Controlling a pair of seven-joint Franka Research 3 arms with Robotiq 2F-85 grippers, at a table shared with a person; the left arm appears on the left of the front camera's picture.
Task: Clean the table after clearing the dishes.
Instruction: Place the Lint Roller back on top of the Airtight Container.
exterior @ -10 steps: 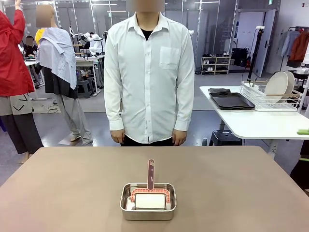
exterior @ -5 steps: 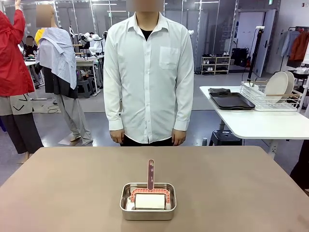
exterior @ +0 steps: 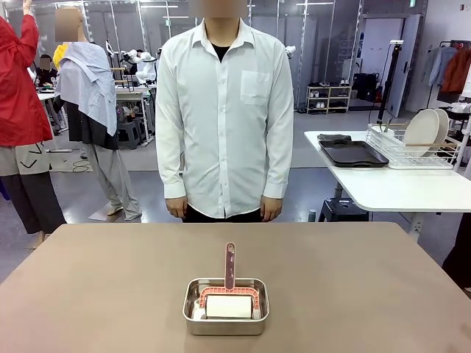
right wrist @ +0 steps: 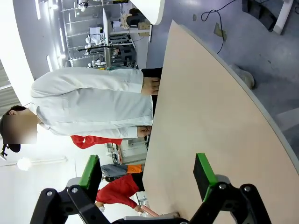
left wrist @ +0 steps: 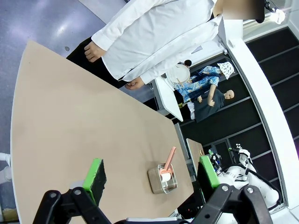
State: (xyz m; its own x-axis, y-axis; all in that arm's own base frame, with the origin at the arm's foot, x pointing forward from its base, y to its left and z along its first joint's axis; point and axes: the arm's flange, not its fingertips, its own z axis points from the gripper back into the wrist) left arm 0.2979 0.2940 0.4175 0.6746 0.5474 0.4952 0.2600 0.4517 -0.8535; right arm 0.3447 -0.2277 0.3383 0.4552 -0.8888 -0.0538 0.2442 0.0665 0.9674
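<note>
The worktop (exterior: 110,287), the broad taupe-brown one, carries no plates, cutlery or trays, so clearing the dishes looks finished. Its surface appears bare and free of visible spills or crumbs, though small marks would be too fine to make out, so whether any wiping has been done cannot be told.

The person (exterior: 224,110) stands at the far edge, arms down at the sides, hands apart from the surface and holding nothing.

On the smaller white-topped table (exterior: 397,187) off to the right lie 2 stacked dark trays (exterior: 353,153) and a wire drying rack (exterior: 412,151) with white plates (exterior: 423,129) standing upright in it; these are probably the cleared dishes.

Near the robot's edge, about mid-width, sits 1 small steel pan (exterior: 226,305). Inside it rests a cleaning tool (exterior: 229,283): a pale pad or roll in a pink frame, its pink handle leaning up over the far rim. It appears untouched, so the wiping judged to remain starts with picking it up.

The left gripper (left wrist: 152,179) hangs high above the worktop, fingers wide apart and empty, the pan visible far off between them. The right gripper (right wrist: 147,179) likewise sits raised, fingers spread, holding nothing.
</note>
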